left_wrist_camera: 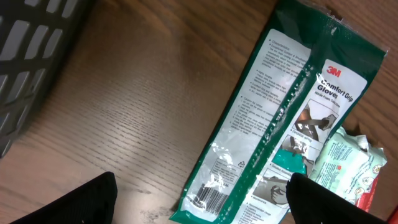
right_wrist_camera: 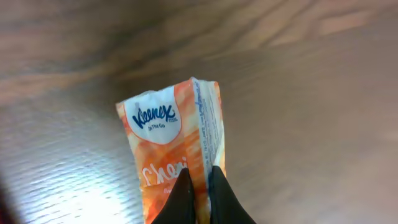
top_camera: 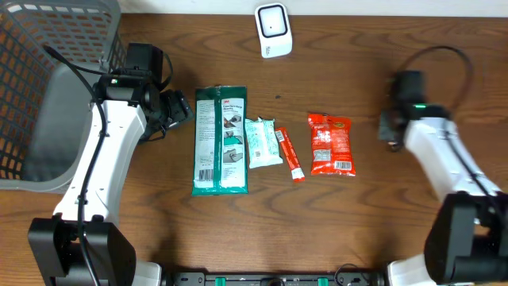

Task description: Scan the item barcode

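Several items lie in a row mid-table: a green 3M glove pack (top_camera: 221, 141) (left_wrist_camera: 280, 118), a small mint-and-white pack (top_camera: 262, 143) (left_wrist_camera: 339, 165), a red stick sachet (top_camera: 290, 155) and a red pack (top_camera: 331, 143) (right_wrist_camera: 171, 134). The white scanner (top_camera: 272, 30) stands at the far edge. My left gripper (top_camera: 171, 111) (left_wrist_camera: 202, 202) is open just left of the glove pack, whose barcode (left_wrist_camera: 208, 199) shows between its fingers. My right gripper (top_camera: 386, 127) (right_wrist_camera: 199, 171) is shut on an orange Kleenex pack, a little right of the red pack.
A grey mesh basket (top_camera: 48, 87) (left_wrist_camera: 31, 56) fills the far left corner, close behind my left arm. A black cable (top_camera: 432, 56) loops above the right arm. Bare wood lies between the scanner and the row of items.
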Robot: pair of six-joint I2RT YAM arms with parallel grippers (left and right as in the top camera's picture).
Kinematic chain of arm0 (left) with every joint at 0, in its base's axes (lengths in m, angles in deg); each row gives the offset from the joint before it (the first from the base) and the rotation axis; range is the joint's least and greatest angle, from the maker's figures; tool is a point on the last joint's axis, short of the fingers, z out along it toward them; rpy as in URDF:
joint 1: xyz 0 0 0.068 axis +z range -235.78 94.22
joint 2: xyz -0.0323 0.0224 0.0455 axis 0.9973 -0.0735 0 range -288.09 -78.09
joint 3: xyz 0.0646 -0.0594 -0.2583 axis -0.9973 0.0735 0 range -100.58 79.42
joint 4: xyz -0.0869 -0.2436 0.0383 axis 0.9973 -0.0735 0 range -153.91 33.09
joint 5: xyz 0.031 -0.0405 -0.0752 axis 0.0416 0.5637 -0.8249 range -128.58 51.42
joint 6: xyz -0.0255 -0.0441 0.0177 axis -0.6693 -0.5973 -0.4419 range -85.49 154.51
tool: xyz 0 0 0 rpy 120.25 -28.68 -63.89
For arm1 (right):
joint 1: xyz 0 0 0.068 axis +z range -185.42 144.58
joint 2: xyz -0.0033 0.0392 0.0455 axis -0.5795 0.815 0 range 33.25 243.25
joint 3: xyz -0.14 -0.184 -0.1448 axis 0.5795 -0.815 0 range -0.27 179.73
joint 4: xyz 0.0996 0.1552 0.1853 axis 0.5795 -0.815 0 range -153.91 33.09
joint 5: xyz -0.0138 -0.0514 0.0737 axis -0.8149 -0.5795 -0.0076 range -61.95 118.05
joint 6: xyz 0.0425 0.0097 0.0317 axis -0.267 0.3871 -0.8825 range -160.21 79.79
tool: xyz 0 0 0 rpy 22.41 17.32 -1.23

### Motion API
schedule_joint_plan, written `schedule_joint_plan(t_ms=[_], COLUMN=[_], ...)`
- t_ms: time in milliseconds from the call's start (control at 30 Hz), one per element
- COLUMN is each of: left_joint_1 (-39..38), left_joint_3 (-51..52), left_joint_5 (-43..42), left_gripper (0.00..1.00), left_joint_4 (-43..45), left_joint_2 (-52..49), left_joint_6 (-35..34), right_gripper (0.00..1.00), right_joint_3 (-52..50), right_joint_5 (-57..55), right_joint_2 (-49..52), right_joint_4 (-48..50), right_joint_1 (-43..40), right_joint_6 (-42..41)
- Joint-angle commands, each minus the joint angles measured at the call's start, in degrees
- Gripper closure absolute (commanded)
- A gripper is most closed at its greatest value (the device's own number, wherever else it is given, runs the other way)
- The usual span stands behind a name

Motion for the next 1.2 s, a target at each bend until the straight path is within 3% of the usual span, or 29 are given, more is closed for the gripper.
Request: schedule_joint_plan(t_ms=[0,133,233,533,767,900,1167], left_joint_1=[0.09,0.09,0.09,0.09,0.09,0.09,0.09], left_joint_3=[-0.2,-0.2,-0.2,-0.2,-0.2,-0.2,-0.2], left_joint_5=[0.72,0.72,0.72,0.72,0.72,0.72,0.72], left_gripper=[0.12,0.12,0.12,0.12,0.12,0.12,0.12], left_joint_4=[-0.35,-0.35,-0.35,-0.33,-0.35,-0.33,-0.35], left_joint_2=[0.39,0.39,0.39,0.39,0.39,0.39,0.39], left_joint_6=[0.5,0.5,0.5,0.5,0.5,0.5,0.5], right_gripper=[0.99,0.99,0.99,0.99,0.98,0.98,0.84], right_joint_3=[-1.07,-1.62,-1.62,-1.62,-1.62,-1.62,-1.62], right_joint_5=[-30.71,-42.42,-44.96,-41.7,-28.48,-28.22,-25.75], right_joint_2=[3.06,7.63,10.93,17.57,17.92,17.92,17.92], right_joint_4=[-0.42,0.02,1.44,4.31,4.79,5.38,5.18], right_joint_1=[8.92,14.03,15.06,14.29,13.94,13.92,13.9], right_joint_6=[-6.93,-7.82,-7.8,-7.76,-7.78,-7.74,-7.76])
